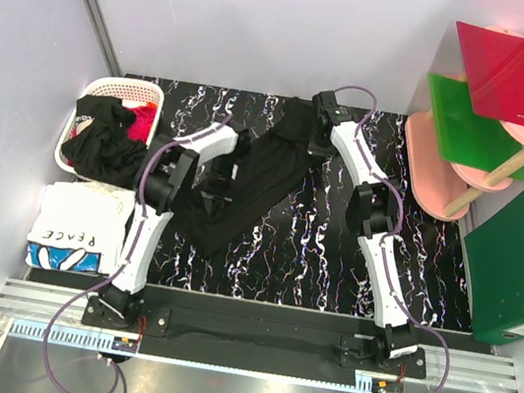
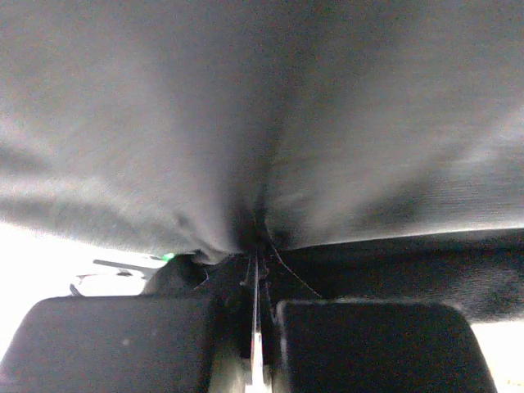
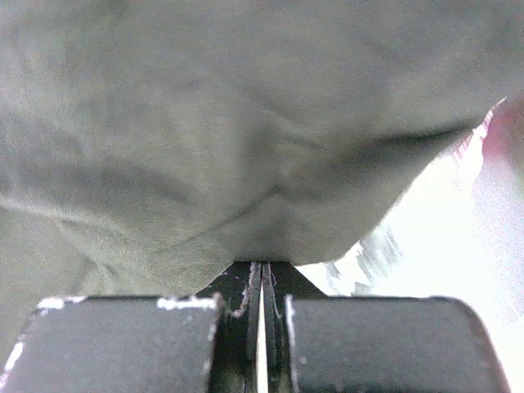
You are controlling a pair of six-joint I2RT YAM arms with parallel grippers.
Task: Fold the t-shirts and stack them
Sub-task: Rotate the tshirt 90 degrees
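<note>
Left hand [image 2: 255, 274], right hand [image 3: 262, 274] each pinched tight on black t-shirt [image 1: 268, 170] spanning between them.

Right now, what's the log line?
left gripper: shut on black shirt | right gripper: shut on black shirt | PEACE shirt: folded, left

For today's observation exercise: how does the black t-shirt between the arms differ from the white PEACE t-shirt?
The black t-shirt is doubled over into a long strip; the white PEACE t-shirt is folded flat. The left gripper and right gripper pinch the black t-shirt; nothing touches the white PEACE t-shirt. Both are cloth shirts.
</note>
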